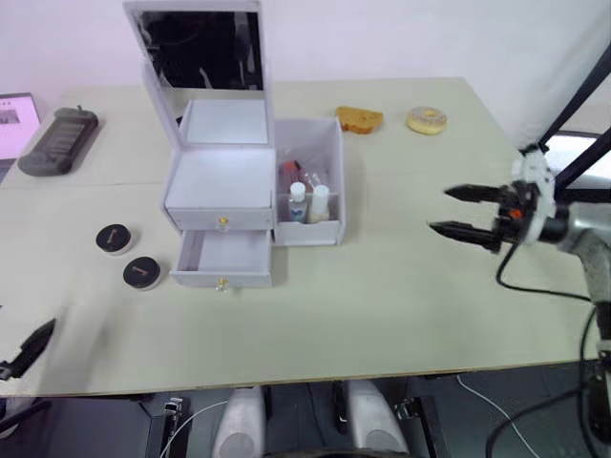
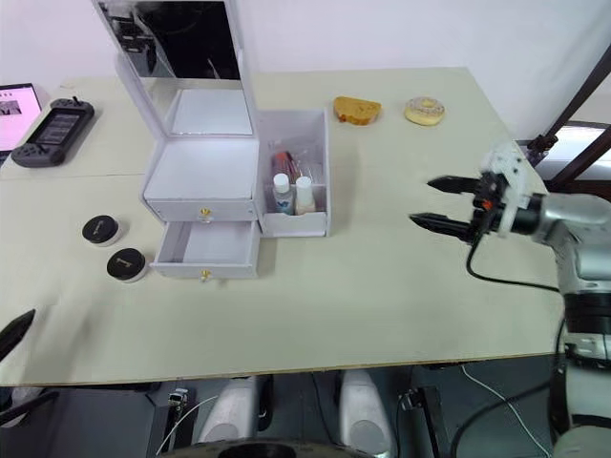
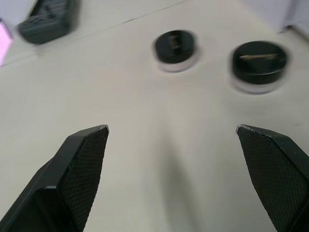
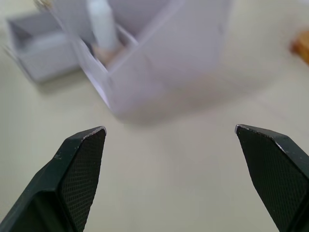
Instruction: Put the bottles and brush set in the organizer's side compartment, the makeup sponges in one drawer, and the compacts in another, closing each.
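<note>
The white organizer [image 1: 220, 176] stands mid-table with its mirror lid up. Its side compartment [image 1: 329, 143] holds two small bottles [image 1: 307, 202] and a red-capped item behind them. The lower drawer [image 1: 225, 256] is pulled out and empty, and the upper drawer is closed. Two black compacts [image 1: 115, 238] [image 1: 141, 273] lie left of the drawer, also seen ahead of my left gripper [image 3: 171, 128], which is open low at the table's front left. Two makeup sponges, one orange [image 1: 359, 119] and one round [image 1: 426, 119], rest at the back. My right gripper [image 1: 438, 210] hovers open to the organizer's right, pointing at it.
A dark handheld game console [image 1: 59, 140] and a lit screen [image 1: 14, 119] lie at the far left. The table's front edge [image 1: 305, 382] runs well below the drawer. Bare tabletop stretches between the organizer and my right gripper.
</note>
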